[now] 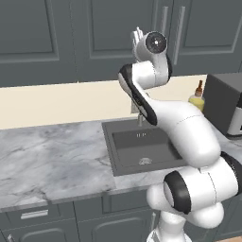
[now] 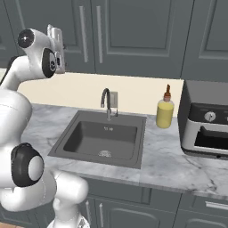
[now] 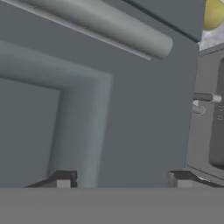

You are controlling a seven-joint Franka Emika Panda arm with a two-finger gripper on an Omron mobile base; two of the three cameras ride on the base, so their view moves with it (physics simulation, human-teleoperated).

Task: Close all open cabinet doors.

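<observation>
Dark grey upper cabinet doors [image 1: 108, 33] [image 2: 129, 31] span the wall above the counter, and in both base views they look flush with the row. My gripper [image 1: 137, 34] [image 2: 56, 34] is raised right in front of one of them, left of its silver bar handle [image 2: 83, 33]. In the hand view that cabinet door [image 3: 140, 113] is very close, with its handle [image 3: 109, 26] running across the top. My gripper [image 3: 121, 179] is open, fingertips [image 3: 63, 179] apart, with nothing between them.
Below lies a marble counter [image 1: 47, 160] with a dark sink [image 2: 100, 138] and tap [image 2: 107, 102]. A yellow bottle [image 2: 164, 111] and a toaster oven [image 2: 205, 127] stand to the right. Lower cabinet doors and a drawer front [image 1: 33, 215] run under the counter.
</observation>
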